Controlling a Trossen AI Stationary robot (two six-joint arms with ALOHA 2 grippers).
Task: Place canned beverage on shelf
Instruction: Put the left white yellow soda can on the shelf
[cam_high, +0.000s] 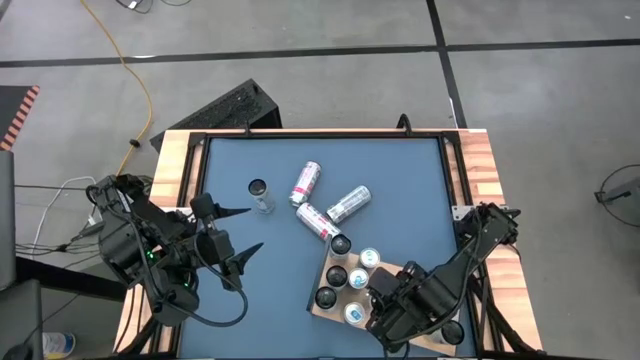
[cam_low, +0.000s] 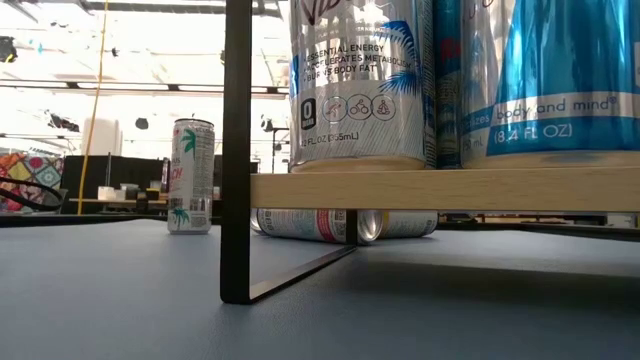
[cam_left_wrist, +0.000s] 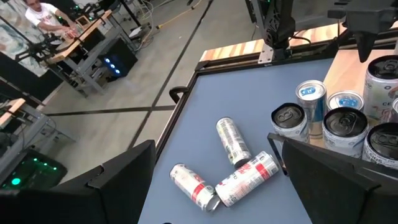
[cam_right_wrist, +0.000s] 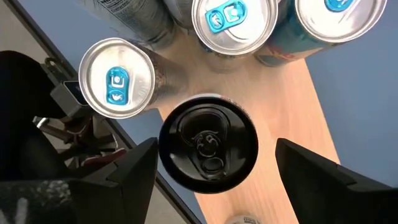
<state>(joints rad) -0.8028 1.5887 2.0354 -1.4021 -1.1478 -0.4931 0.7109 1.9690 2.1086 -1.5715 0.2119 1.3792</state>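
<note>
The shelf (cam_high: 322, 310), a light wooden board on a black frame (cam_low: 237, 150), stands at the table's near right with several cans upright on it. My right gripper (cam_right_wrist: 216, 146) hovers above it, pointing down and open. Its fingers stand on either side of a black-topped can (cam_right_wrist: 208, 140) that rests upright on the board; I see no touch. Three cans (cam_high: 318, 222) lie on their sides mid-table, and one can (cam_high: 260, 195) stands upright to their left. My left gripper (cam_high: 254, 229) waits open at the table's left, holding nothing.
Silver cans with blue tabs (cam_right_wrist: 116, 78) crowd the board close around the black-topped one. A raised black frame (cam_high: 480, 170) borders the blue tabletop (cam_high: 400, 180). In the low view the lying cans (cam_low: 340, 225) show under the shelf board (cam_low: 440, 188).
</note>
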